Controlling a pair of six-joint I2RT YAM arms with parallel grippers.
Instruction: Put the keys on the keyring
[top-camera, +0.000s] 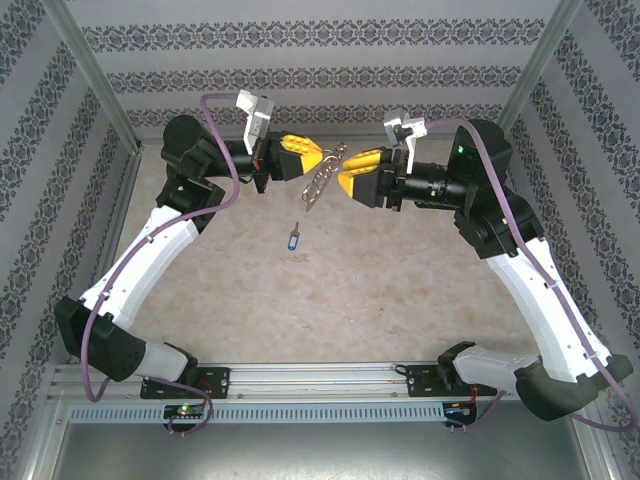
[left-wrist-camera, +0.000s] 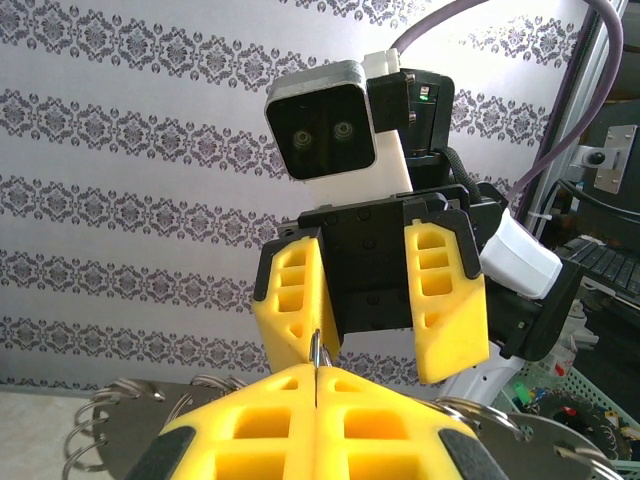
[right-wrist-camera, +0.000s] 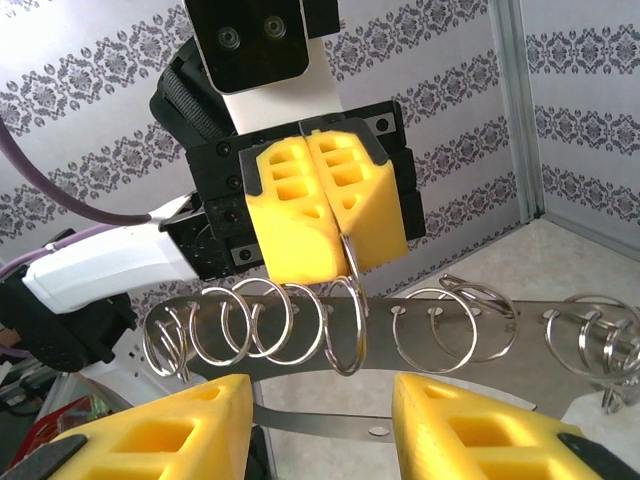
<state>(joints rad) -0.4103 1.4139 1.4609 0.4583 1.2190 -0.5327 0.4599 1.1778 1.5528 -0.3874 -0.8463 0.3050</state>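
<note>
My left gripper (top-camera: 322, 158) is raised over the far middle of the table, shut on one wire ring of the keyring (top-camera: 318, 184). The keyring is a flat grey metal strip (right-wrist-camera: 385, 340) with several wire rings hung along it. In the left wrist view the thin ring (left-wrist-camera: 319, 350) sticks up from my closed left gripper (left-wrist-camera: 318, 372). My right gripper (top-camera: 345, 170) faces it from the right, open, its yellow fingers (right-wrist-camera: 150, 430) just short of the strip without touching it. The blue-headed key (top-camera: 292, 238) lies on the table below both grippers, apart from them.
The beige table (top-camera: 400, 280) is walled by patterned panels (top-camera: 320, 80) at the back and sides, with metal posts (top-camera: 95, 75) at the far corners. Both arm bases sit on a rail (top-camera: 320, 385) at the near edge.
</note>
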